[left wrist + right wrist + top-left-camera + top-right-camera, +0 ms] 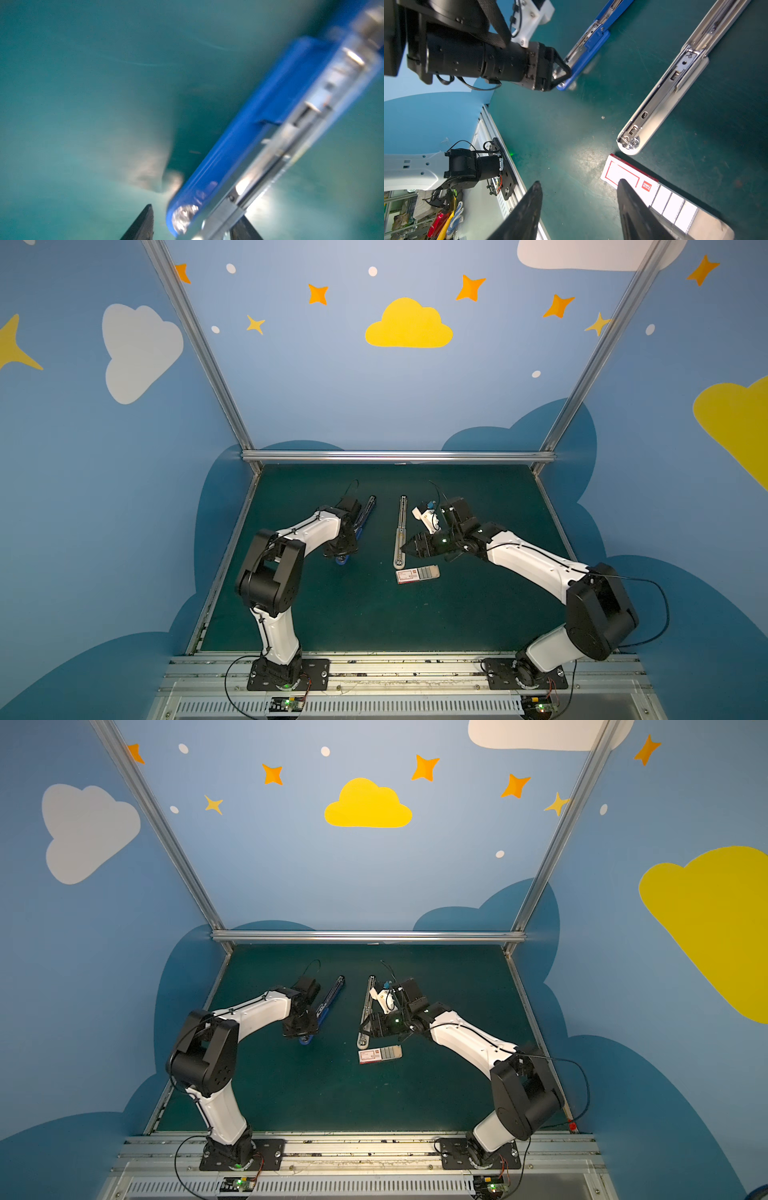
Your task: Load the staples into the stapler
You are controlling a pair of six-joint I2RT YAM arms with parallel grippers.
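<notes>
green mat is covering the table under both arms. the staples are sitting in rows in the slid-out tray of the white-and-red box, which is lying just beside the near end of the opened grey stapler. the right gripper is hovering over that spot, jaws apart, nothing between them. the left gripper is straddling the near end of the blue stapler; whether it is clamping cannot be told.
</notes>
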